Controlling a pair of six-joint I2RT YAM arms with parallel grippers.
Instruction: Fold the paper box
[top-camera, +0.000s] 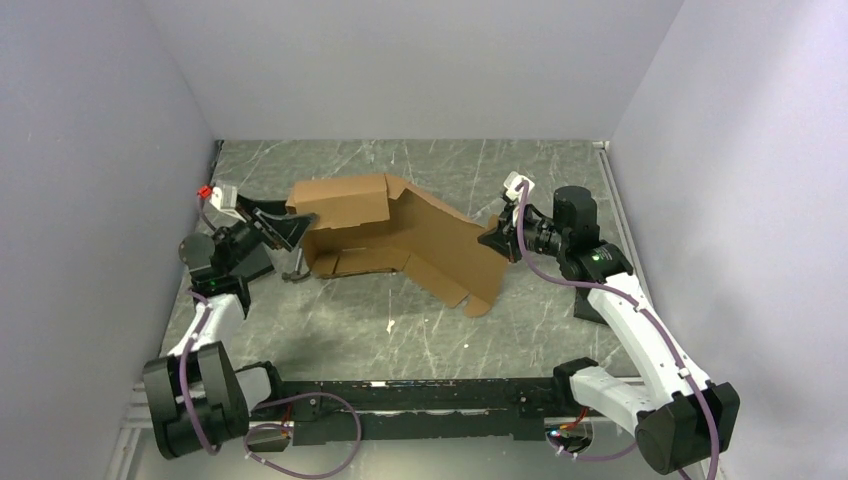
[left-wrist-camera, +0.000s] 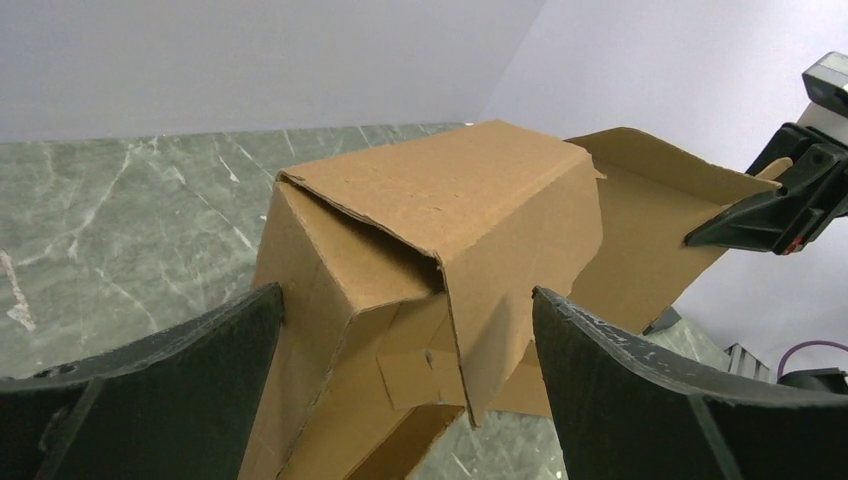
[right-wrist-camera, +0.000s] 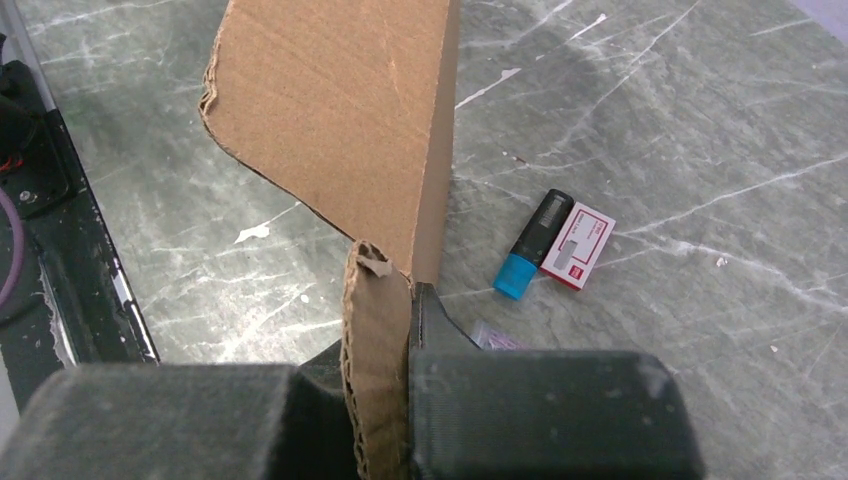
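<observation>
The paper box (top-camera: 400, 235) is brown corrugated cardboard, partly folded, standing mid-table with a long flap sloping down toward the front right. My left gripper (top-camera: 285, 225) is open at the box's left end. In the left wrist view its two black fingers (left-wrist-camera: 180, 380) flank the folded corner of the box (left-wrist-camera: 450, 210) without touching it. My right gripper (top-camera: 497, 238) is shut on the right edge of the box's raised flap. The right wrist view shows that edge of the box (right-wrist-camera: 340, 110) pinched between the right gripper (right-wrist-camera: 385, 320) jaws. The right gripper (left-wrist-camera: 770, 215) also shows in the left wrist view.
A blue-capped black marker (right-wrist-camera: 530, 245) and a small red-and-white packet (right-wrist-camera: 578, 245) lie on the marble tabletop (top-camera: 400, 320) beside the held flap. A small dark item (top-camera: 293, 272) lies by the box's front left corner. A black rail (top-camera: 420, 400) runs along the near edge. White walls enclose three sides.
</observation>
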